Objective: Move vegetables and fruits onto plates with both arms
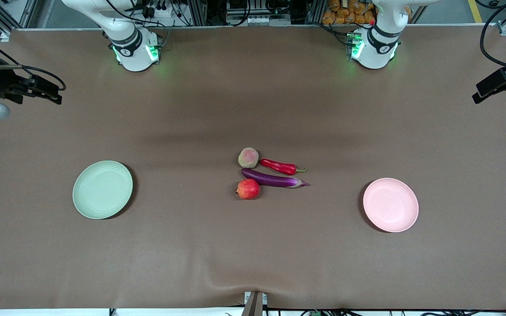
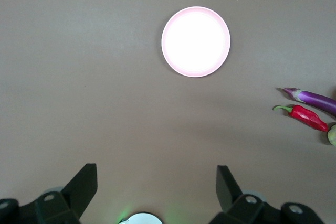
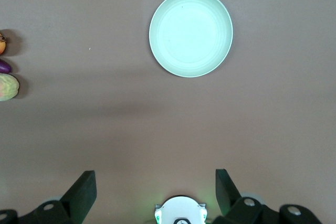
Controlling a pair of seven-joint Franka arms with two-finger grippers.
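Note:
Four items lie together mid-table: a yellowish-pink peach, a red chili pepper, a purple eggplant and a red pomegranate, which is nearest the front camera. The pale green plate lies bare toward the right arm's end. The pale pink plate lies bare toward the left arm's end. My left gripper hangs open high over the table near its own base, with the pink plate below it. My right gripper is likewise open and holds nothing, high over the green plate.
The arm bases stand at the table's edge farthest from the front camera. Black mounted devices reach in at both ends. The brown cloth shows a wrinkle near the front edge.

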